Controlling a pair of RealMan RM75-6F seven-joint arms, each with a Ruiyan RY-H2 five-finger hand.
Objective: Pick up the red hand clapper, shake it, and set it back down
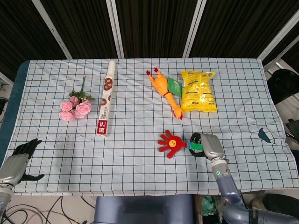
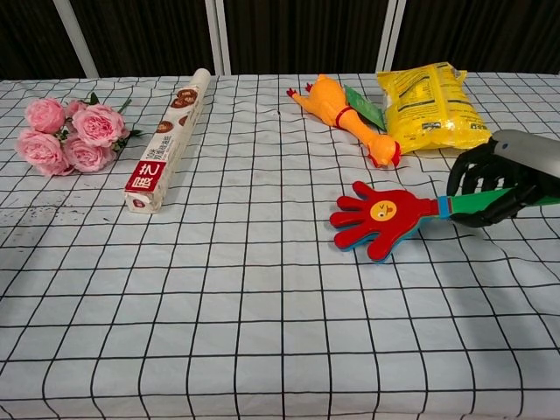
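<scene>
The robot's right hand (image 2: pixel 503 179) holds the green handle of the red hand clapper (image 2: pixel 382 219) at the right edge of the chest view, dark fingers (image 2: pixel 477 173) curled around the stem so the flat red palm juts toward frame centre. In the head view the same clapper (image 1: pixel 171 143) sits in the lower right-centre of the frame, low over the checked tablecloth (image 1: pixel 140 154); whether its tip touches the cloth cannot be told. Gripping by the handle leaves the hinged palms free to slap, which a shake requires, and the near-level, low attitude suits laying the toy flat; by that posture the set-down appears close, though the fingers have not let go.

The left hand (image 1: pixel 18 161) rests at the lower left corner of the head view, over the table's near left corner, fingers loosely spread and holding nothing; the chest view does not show it.

Above the clapper, toward upper right-centre, lie a rubber chicken (image 1: pixel 164 91) and a yellow snack bag (image 1: pixel 198 91) side by side, well apart from the toy, so there is room to lay it down. A boxed roll (image 1: pixel 106 105) and pink flowers (image 1: pixel 75 107) lie in the left half.
</scene>
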